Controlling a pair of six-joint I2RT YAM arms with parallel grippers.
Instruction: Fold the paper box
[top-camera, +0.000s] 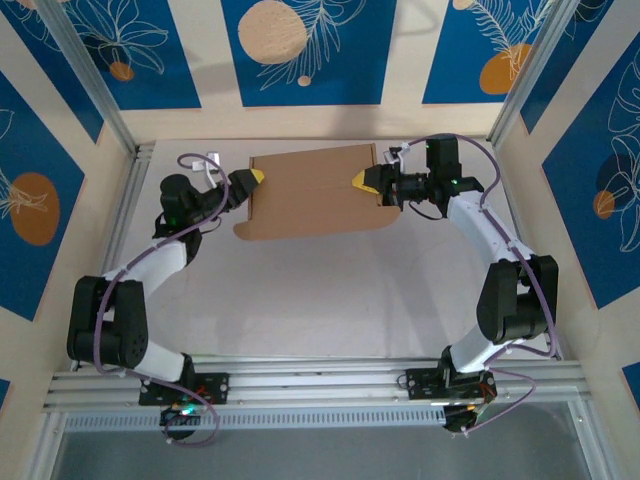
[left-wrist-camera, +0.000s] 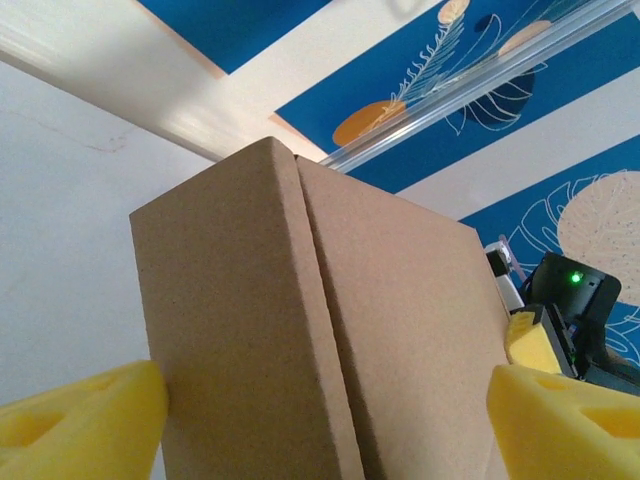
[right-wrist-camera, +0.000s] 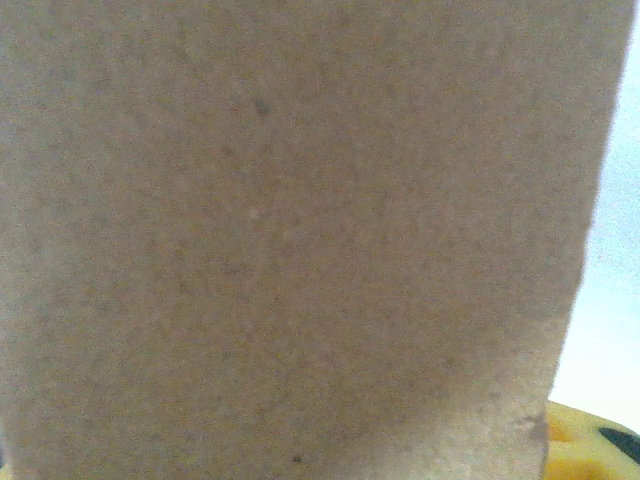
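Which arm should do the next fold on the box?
Probably left: the left claw straddles the box's end, a finger on each side. The right claw sits close against the other end.

Bright, even light from above; my one close view is soft.
From the top camera I get flat, clear light on the table (top-camera: 330, 300), faint soft shadows and no glare. My right wrist view is blurred, the paper box (right-wrist-camera: 300, 220) too close to focus. The left wrist view shows its cardboard grain sharply, against a blue-and-white patterned background.
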